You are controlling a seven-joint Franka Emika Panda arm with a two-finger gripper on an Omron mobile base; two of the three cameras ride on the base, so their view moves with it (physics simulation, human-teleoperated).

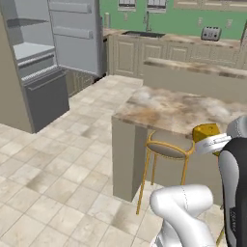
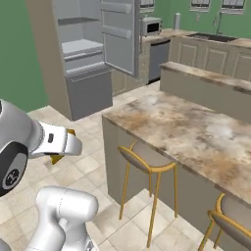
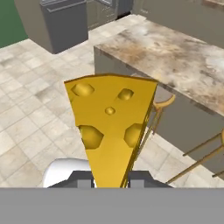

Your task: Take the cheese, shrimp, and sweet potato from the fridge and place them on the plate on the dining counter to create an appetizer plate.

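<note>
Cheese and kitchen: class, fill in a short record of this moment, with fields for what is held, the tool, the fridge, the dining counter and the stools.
held: cheese, a yellow wedge with holes
tool: tool shut on the cheese, carried in the air above the tiled floor
fridge: fridge with door open, shelves in view look bare
dining counter: counter ahead of the tool, marbled top
stools: gold-legged stool tucked under the counter's near edge

Smooth matt yellow cheese (image 3: pixel 109 127) with holes; dining counter (image 2: pixel 196 132) of polished marbled stone; fridge (image 1: pixel 38 58) matt grey.
</note>
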